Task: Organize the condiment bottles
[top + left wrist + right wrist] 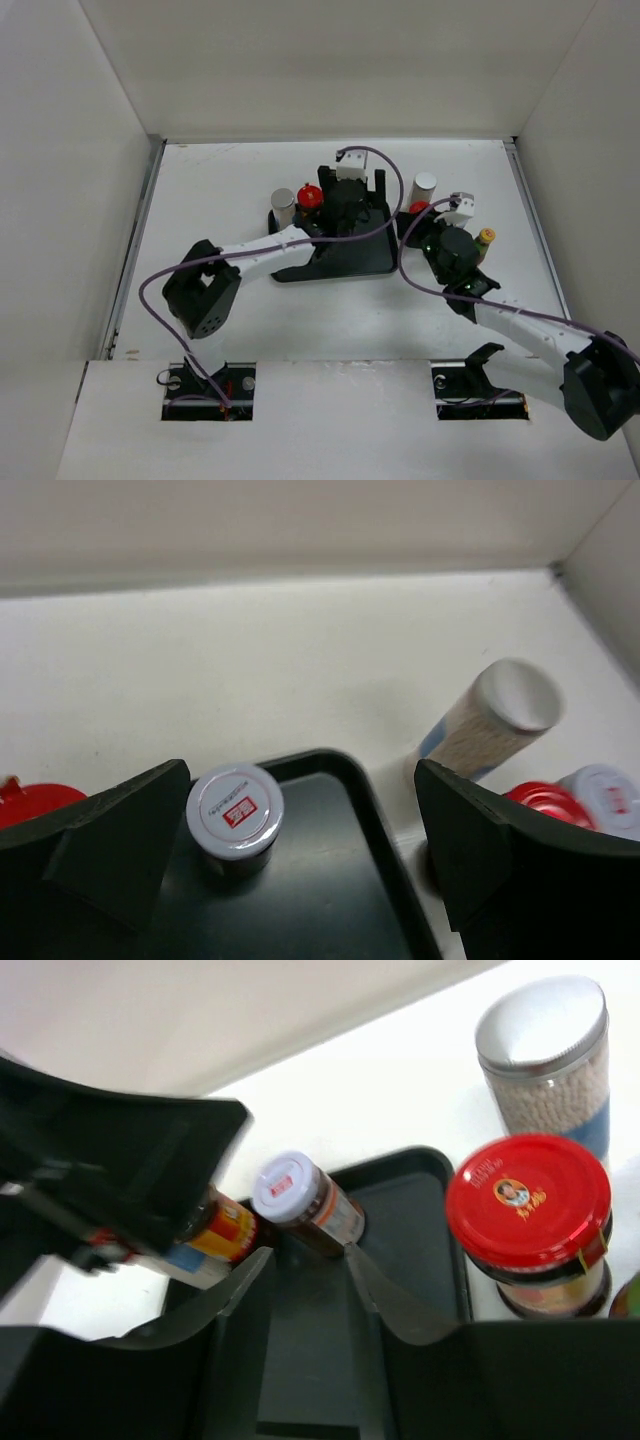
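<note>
The dark tray lies mid-table. My left gripper hovers over its far part, open and empty. A white-capped brown bottle stands in the tray's far corner, by the left fingertip. My right gripper is at the tray's right edge, partly closed and empty, its tips just short of that same bottle. Outside the tray on the right stand a tall white shaker, a red-capped jar and a yellow-capped bottle. A silver-lidded jar and a red-capped jar stand at the tray's left.
White walls enclose the table on three sides. In the right wrist view the left gripper's body partly hides a bottle with a red and yellow label. The shaker and red-capped jar stand close to my right finger.
</note>
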Motion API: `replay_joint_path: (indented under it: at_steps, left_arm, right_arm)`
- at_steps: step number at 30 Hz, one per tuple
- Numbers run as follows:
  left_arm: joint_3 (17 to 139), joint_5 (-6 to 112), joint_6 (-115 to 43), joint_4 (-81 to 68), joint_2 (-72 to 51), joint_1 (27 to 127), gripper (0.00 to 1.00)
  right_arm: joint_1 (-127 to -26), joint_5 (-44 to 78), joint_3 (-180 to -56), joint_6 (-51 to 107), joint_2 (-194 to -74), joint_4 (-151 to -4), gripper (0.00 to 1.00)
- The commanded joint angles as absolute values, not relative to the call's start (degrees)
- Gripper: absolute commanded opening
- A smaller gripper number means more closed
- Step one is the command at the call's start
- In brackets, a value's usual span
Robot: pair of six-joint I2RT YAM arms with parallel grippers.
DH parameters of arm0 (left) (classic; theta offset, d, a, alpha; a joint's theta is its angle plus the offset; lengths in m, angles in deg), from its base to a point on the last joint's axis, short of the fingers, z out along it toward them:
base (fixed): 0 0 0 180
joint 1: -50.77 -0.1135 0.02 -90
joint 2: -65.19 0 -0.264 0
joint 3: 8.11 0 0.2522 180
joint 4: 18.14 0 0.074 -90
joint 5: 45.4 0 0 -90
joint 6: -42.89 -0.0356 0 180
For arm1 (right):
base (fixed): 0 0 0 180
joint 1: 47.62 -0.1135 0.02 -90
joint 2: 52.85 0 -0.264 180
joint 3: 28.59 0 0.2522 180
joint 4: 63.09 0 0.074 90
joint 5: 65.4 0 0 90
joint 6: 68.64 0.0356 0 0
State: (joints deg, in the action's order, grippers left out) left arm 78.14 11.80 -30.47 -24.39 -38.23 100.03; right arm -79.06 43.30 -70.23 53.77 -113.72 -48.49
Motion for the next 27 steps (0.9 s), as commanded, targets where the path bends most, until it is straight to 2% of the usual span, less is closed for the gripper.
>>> replay_joint_path:
  at_steps: [1, 5, 6, 9, 11, 13, 19, 27]
  left_arm:
    - [76.1, 11.5, -31.5, -32.2, -29.9, 101.3, 1.00]
    - [72.6, 12.8, -31.6, -32.6, -24.5, 102.0, 0.99]
    - [71.0, 14.0, -31.4, -32.7, -22.9, 102.1, 0.93]
    - [64.2, 16.1, -30.2, -32.8, -17.8, 103.4, 0.65]
    - [58.5, 16.7, -29.8, -32.9, -13.8, 104.9, 0.56]
    - [52.0, 16.9, -28.9, -33.6, -8.9, 106.6, 0.51]
    - [34.4, 14.7, -21.7, -35.7, 3.4, 106.3, 0.49]
    - [19.6, 13.9, -15.8, -40.1, 14.0, 98.0, 0.53]
  right_arm:
    - [-79.7, 42.4, -69.9, 53.6, -110.6, -45.9, 0.36]
    - [-79.7, 41.2, -72.0, 53.5, -109.4, -49.5, 0.23]
    - [-79.7, 41.2, -72.6, 53.4, -109.2, -50.6, 0.22]
    - [-79.7, 41.6, -76.3, 52.1, -109.2, -57.2, 0.20]
    - [-78.7, 42.4, -79.0, 51.3, -109.7, -62.7, 0.22]
    - [-77.1, 44.3, -81.2, 50.0, -110.0, -67.1, 0.29]
    - [-73.9, 50.3, -89.1, 44.8, -113.6, -78.2, 0.53]
    - [-72.3, 59.6, -96.7, 40.6, -115.3, -88.4, 0.68]
